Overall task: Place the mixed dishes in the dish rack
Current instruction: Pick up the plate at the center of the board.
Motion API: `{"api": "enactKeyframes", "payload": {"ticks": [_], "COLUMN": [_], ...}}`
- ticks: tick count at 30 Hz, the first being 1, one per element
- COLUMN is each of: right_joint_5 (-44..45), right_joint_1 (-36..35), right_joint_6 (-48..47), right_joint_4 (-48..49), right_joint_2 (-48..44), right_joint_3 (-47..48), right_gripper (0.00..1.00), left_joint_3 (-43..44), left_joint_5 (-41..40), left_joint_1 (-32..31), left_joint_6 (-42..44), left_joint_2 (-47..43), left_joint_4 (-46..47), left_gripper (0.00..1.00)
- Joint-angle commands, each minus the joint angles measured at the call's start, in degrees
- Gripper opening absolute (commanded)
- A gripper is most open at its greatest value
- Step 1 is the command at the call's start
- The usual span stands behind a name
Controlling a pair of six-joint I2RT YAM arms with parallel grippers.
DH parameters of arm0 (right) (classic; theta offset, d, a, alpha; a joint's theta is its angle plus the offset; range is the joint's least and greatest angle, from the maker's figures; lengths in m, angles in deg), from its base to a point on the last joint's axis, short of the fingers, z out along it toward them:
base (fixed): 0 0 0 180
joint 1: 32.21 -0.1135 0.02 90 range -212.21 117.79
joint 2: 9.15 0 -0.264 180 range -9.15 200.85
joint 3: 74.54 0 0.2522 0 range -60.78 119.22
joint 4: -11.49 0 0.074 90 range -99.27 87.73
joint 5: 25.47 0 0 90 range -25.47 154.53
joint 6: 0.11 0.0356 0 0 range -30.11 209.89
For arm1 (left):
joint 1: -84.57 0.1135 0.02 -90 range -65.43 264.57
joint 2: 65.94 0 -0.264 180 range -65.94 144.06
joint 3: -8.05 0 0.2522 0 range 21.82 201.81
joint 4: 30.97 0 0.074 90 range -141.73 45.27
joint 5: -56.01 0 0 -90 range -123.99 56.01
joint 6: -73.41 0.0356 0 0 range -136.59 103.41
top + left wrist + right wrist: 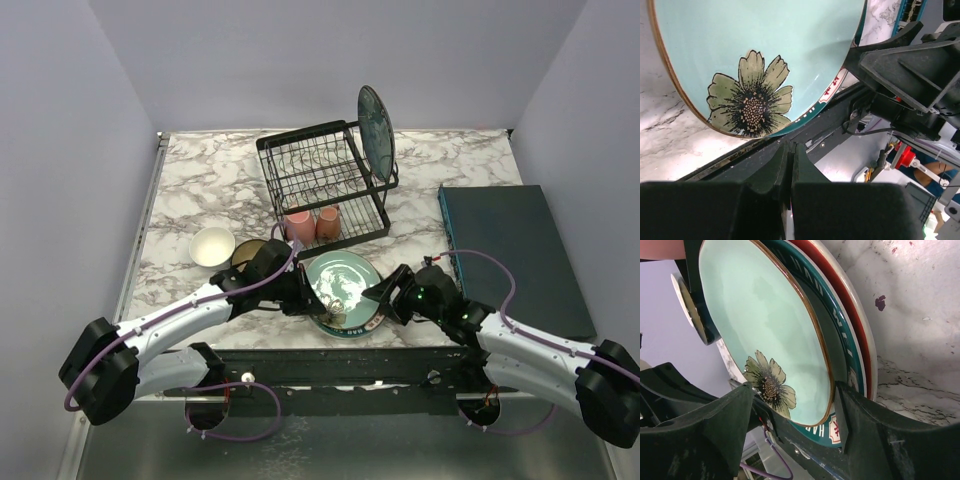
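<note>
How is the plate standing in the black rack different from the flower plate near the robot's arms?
The rack plate is dark teal-blue; the flower plate is pale green with a painted flower. The rack plate stands upright on its edge in the dish rack; the flower plate lies face up on a stack of other plates. Both are round plates.

Desk [200,180], back centre: dish rack [322,165].
- One plate [376,133] stands on edge at the rack's right end.
- Two mugs [298,225] [328,222] sit side by side in the lower tray, front left.

Left of the rack: a bowl [212,246], with a second bowl [247,254] just right of it.

Near edge, before the rack: a stack of plates [345,285].
- Left claw [315,302] is at the stack's left side.
- Right claw [383,297] is at its right rim.

Right side: slab [510,255].
</note>
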Motion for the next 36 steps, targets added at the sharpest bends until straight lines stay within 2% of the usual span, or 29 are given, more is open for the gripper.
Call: {"api": "enactKeyframes", "payload": {"ticks": [1, 5, 11, 16, 24, 36], "right_joint_5": [-0.13, -0.22, -0.22, -0.22, -0.44, -0.3], "right_joint_1": [-0.23, -0.14, -0.24, -0.23, -0.24, -0.17], "right_joint_6": [-1.66, -2.1, -2.28, -2.31, -2.55, -2.65], "right_joint_4": [0.47, 0.28, 0.22, 0.46, 0.47, 0.2], "right_joint_2": [0.75, 0.54, -0.28, -0.87, -1.83, -3.02], "right_joint_3": [-1.63, -1.85, -2.55, -3.33, -4.13, -4.76], "right_gripper": [0.7, 0.66, 0.59, 0.55, 0.45, 0.31], "left_joint_3": [-0.72, -0.71, 1.8, 5.84, 8.85, 8.76], "left_joint_5": [2.02, 0.03, -6.48, -14.26, -23.64, -27.77], "left_joint_1": [-0.35, -0.36, -0.28, -0.31, -0.18, -0.18], "left_joint_6": [-0.73, -0.46, 1.38, 5.73, 10.13, 11.06], "left_joint_2": [-0.6, -0.64, -0.52, -0.03, 2.3, 7.53], "left_joint_4": [1.94, 1.74, -1.3, -7.51, -12.85, -12.87], "left_gripper": [0.0, 0.0, 0.37, 0.52, 0.55, 0.44]}}
